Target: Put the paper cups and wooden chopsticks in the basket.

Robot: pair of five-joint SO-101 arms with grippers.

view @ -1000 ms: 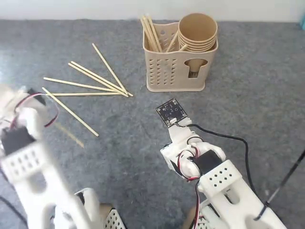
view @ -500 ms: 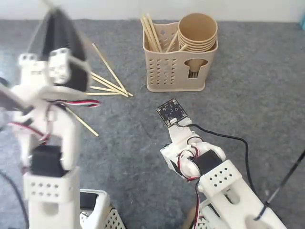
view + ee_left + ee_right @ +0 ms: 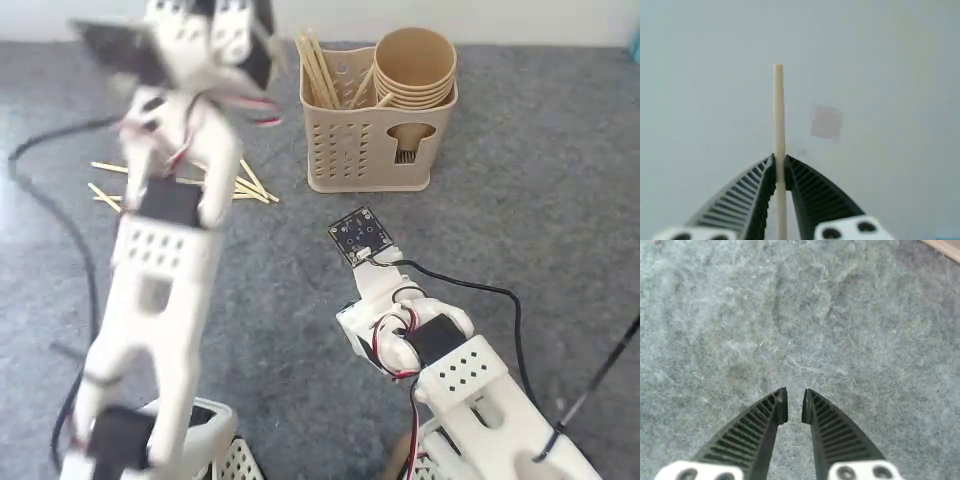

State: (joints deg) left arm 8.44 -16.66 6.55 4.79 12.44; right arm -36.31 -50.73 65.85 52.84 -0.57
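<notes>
The beige basket (image 3: 370, 150) stands at the back of the grey carpet. A stack of paper cups (image 3: 415, 60) fills its right half and several wooden chopsticks (image 3: 318, 65) lean in its left half. More chopsticks (image 3: 250, 185) lie on the carpet left of the basket, partly hidden behind my left arm (image 3: 165, 230). That arm is raised high, its blurred head near the basket's left top. My left gripper (image 3: 780, 162) is shut on one chopstick (image 3: 778, 115), which sticks out past the fingertips. My right gripper (image 3: 794, 407) hangs over bare carpet, fingers almost together, holding nothing.
My right arm (image 3: 410, 340) rests in front of the basket, its camera board (image 3: 358, 235) a short way from the basket's front wall. A black cable (image 3: 470, 288) runs to its right. A pale wall lies behind the table.
My left arm has swung up from low at the left edge to high by the basket's left side, with the chopstick in its gripper. The right arm has stayed still.
</notes>
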